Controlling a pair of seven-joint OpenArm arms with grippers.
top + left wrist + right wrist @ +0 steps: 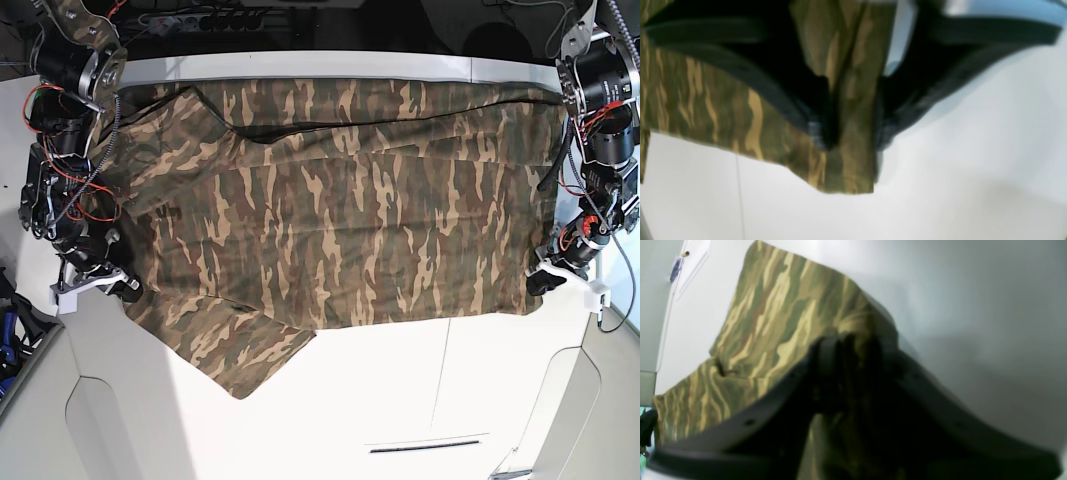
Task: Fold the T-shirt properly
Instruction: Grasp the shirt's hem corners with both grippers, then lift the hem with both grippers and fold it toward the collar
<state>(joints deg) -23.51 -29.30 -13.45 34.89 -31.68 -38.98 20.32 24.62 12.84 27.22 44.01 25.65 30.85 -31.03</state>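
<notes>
- The T-shirt (350,210) is spread flat across the white counter (400,400), one sleeve hanging toward the near edge.
- Its hem corner is between the closing jaws of the left gripper (846,133).
- Shoulder-side cloth is between the closing jaws of the right gripper (853,353).
- The first fold is judged started; next, both edges need lifting together.

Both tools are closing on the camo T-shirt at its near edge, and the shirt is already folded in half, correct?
Not folded: the base view shows the T-shirt spread flat across the white table. The rest holds: the left tool and right tool are each closing on its near edge.
</notes>
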